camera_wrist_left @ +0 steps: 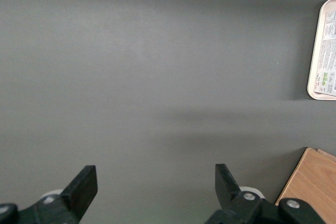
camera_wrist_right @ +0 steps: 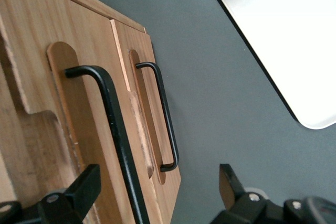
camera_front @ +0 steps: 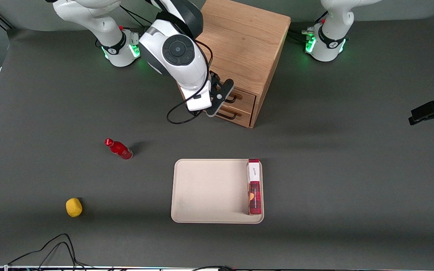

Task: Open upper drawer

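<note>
From the front, a wooden cabinet stands on the dark grey table, between the two arm bases. It has two drawers on its front, one above the other. The upper drawer is the top one, and it looks shut or very nearly so, about even with the lower drawer under it. Each has a black wire handle. The gripper sits right in front of the drawers, above the height of the upper handle. Nearer the camera lies a cream tray with a red box along one edge. A red bottle lies on its side toward the working arm's end of the table, and a yellow ball sits nearer the camera than the bottle. From the parked arm's wrist, you mostly see bare table, with a bit of the tray and a corner of the cabinet. From the working arm's wrist, the gripper is wide open and holds nothing. The upper drawer's handle runs lower down, in view between the two fingers, closer to one of them. The lower drawer with its own handle is just beside it, and the tray lies on the table farther out.
</note>
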Available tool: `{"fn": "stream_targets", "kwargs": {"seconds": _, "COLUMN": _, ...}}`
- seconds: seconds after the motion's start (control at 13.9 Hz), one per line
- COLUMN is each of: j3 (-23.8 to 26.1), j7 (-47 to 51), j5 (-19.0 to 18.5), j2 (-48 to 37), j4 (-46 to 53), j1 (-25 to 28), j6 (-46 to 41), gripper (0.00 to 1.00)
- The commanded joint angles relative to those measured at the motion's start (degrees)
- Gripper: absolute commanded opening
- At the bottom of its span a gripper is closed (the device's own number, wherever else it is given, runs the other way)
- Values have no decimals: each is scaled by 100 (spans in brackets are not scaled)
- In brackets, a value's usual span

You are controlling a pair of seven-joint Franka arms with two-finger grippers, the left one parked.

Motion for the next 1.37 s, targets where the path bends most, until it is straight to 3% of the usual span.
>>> {"fn": "stream_targets", "kwargs": {"seconds": 0.0, "j3": -21, "j7": -301, "j5": -130, "j2": 76, "j4": 47, "j1": 66, "j6": 142, "gripper": 100}}
{"fn": "stream_targets", "kwargs": {"seconds": 1.3, "j3": -21, "j7": -654, "j5": -271, "j2": 182, "j4": -401, "j1": 49, "j6": 802, "gripper": 100}}
